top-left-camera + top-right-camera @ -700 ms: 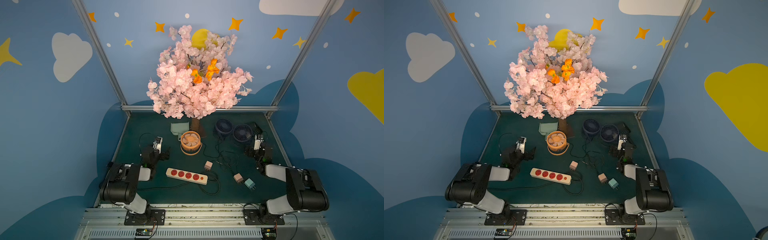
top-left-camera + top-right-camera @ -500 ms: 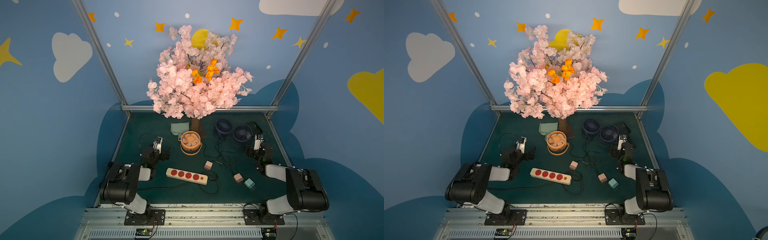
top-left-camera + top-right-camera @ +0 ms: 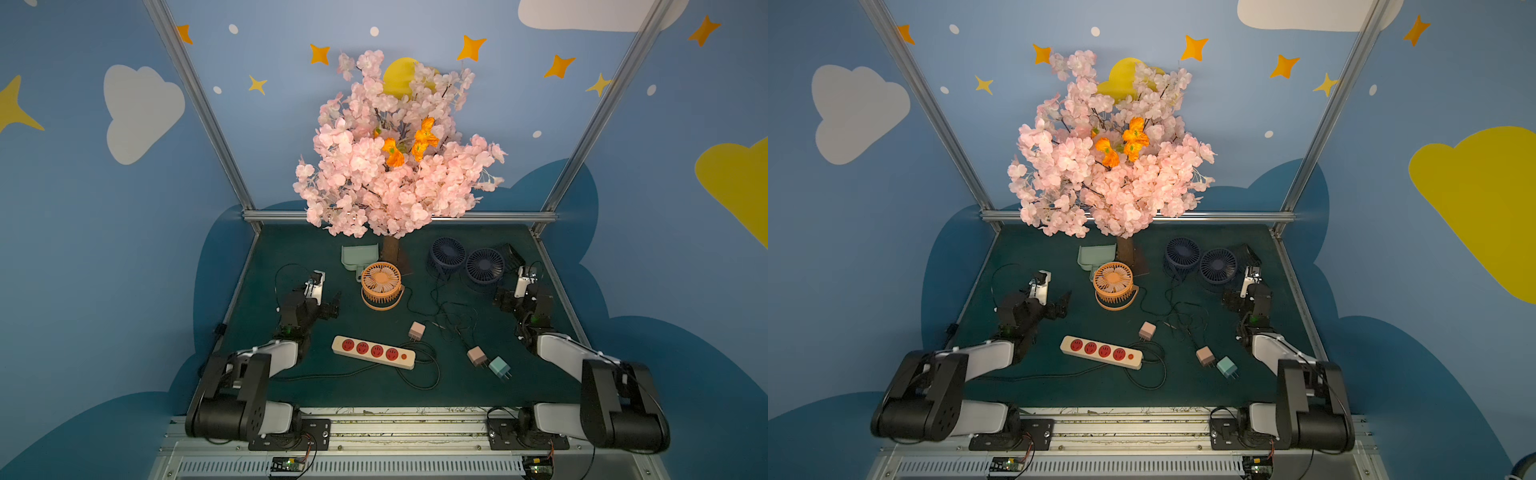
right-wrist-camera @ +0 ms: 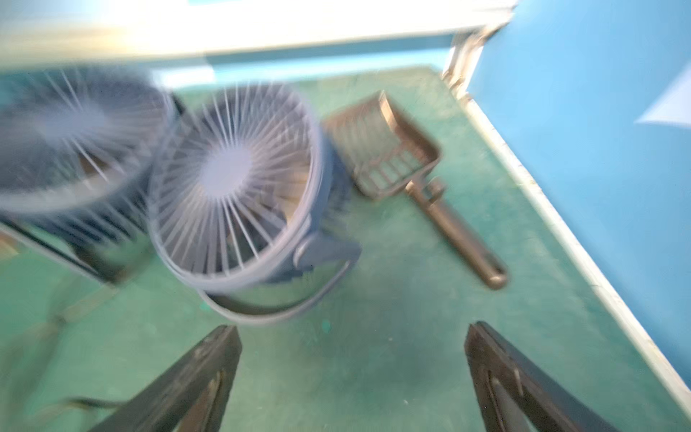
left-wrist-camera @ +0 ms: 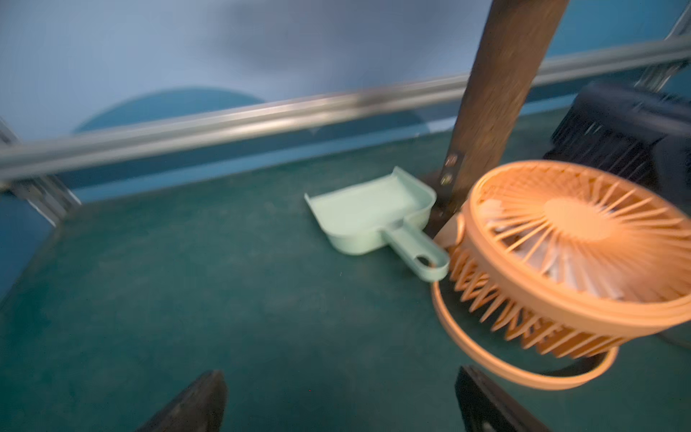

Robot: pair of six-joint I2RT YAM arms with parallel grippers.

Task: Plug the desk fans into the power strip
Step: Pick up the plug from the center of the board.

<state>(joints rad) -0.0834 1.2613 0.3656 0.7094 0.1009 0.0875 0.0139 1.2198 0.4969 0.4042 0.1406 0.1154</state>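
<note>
Beside the power strip [image 3: 373,351] all plugs lay loose, our left hand [image 3: 328,306] and right hand [image 3: 505,300] gaped empty, so we judged grasping a fan's plug came next.

Bare tabletop [image 3: 291,257] lies open ahead of the left claw [image 3: 332,301], bounded by the orange fan [image 3: 380,284], while tangled cords [image 3: 451,318] clutter the way between the blue fans [image 3: 484,266] and the power strip [image 3: 373,351].

The power strip [image 3: 373,351] lies in front of the fan [image 3: 380,285], between both arms.
</note>
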